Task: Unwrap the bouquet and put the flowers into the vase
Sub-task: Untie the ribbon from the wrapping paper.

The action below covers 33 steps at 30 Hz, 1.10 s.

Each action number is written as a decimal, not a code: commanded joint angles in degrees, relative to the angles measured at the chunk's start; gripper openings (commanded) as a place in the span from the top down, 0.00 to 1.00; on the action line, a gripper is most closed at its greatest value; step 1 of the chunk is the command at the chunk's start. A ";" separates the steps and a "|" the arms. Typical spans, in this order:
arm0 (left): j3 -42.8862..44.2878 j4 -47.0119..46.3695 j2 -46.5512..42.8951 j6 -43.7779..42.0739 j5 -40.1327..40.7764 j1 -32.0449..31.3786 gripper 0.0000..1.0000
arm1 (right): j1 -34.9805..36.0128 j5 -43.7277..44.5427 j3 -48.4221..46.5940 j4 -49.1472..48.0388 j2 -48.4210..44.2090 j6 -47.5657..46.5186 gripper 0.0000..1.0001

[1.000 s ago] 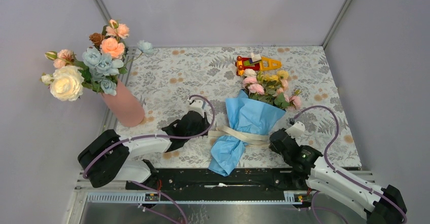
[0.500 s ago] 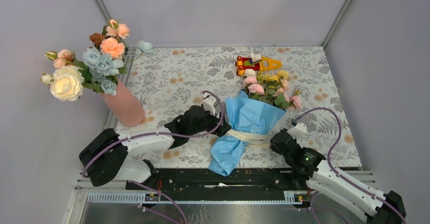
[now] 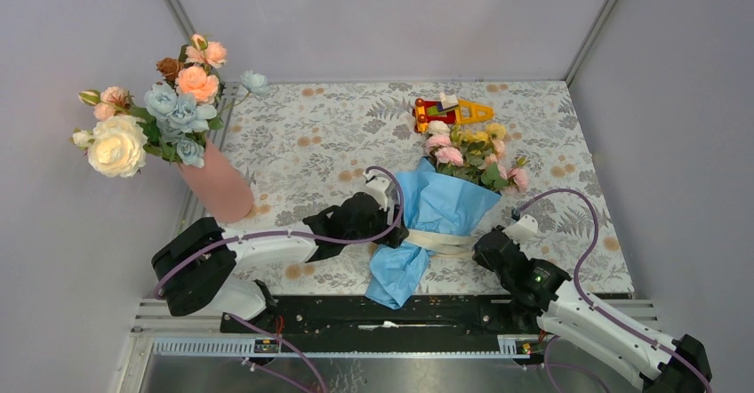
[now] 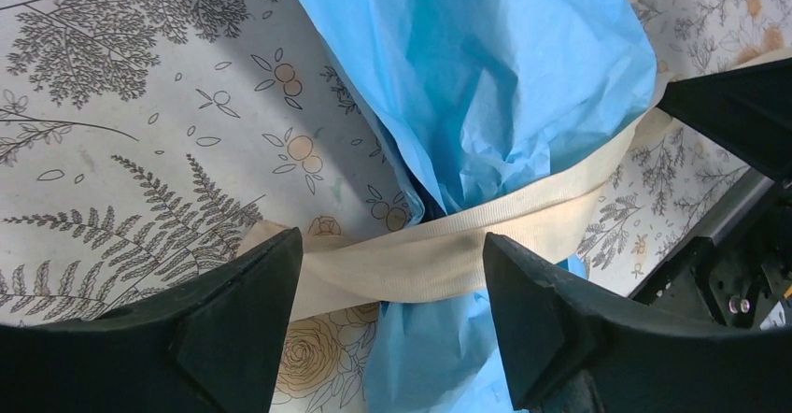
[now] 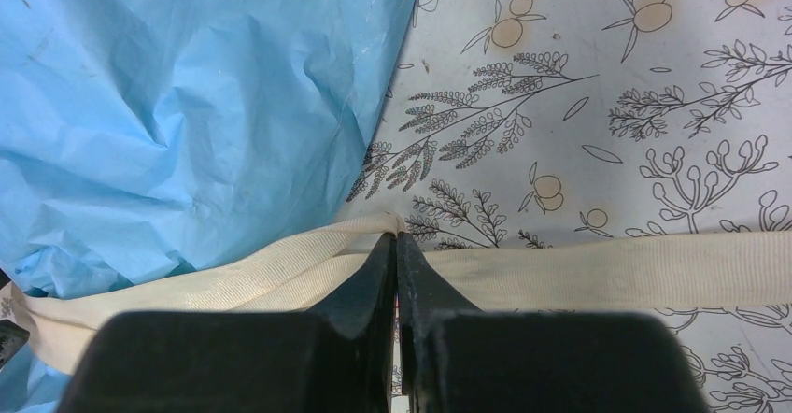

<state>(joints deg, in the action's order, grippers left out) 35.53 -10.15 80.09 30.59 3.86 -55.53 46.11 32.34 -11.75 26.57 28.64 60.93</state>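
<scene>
The bouquet [image 3: 436, 211] lies mid-table, blooms toward one o'clock. The right gripper [image 5: 397, 245] is pinching the ribbon [image 4: 439, 254]. The left gripper [image 4: 390, 256], jaws spread astride it, should close squarely on ribbon alone, missing the paper [image 4: 467, 77].

A table [image 3: 311, 144] covered in a grey fern-and-blossom print is shown. The bouquet [image 3: 440, 206] is laid at centre right, its cream ribbon [image 3: 436, 240] trailing onto the print. The vase [image 3: 218, 188] is stood at the left edge. A red-and-yellow toy [image 3: 449, 110] is set at upper centre right.
</scene>
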 commanded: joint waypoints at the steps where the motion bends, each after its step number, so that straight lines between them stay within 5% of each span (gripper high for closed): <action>1: 2.64 0.12 0.23 2.16 5.79 -0.63 0.23 | -0.40 2.77 -0.02 0.46 0.27 0.95 0.98; 10: 2.34 -0.27 -0.79 6.05 3.51 -1.22 0.13 | -0.40 2.99 -0.02 0.43 0.45 0.77 0.99; 15: 1.56 -1.28 -0.44 8.08 2.69 -1.82 0.15 | -0.40 3.07 -0.03 0.43 0.46 0.77 0.99; 33: -0.06 -0.79 -2.90 9.55 4.33 -2.13 0.78 | -0.40 3.16 0.41 0.49 -0.06 0.70 0.99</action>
<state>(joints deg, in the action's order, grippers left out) 35.97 -9.52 79.99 39.86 6.46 -57.43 46.11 32.42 -11.70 26.57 28.75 60.93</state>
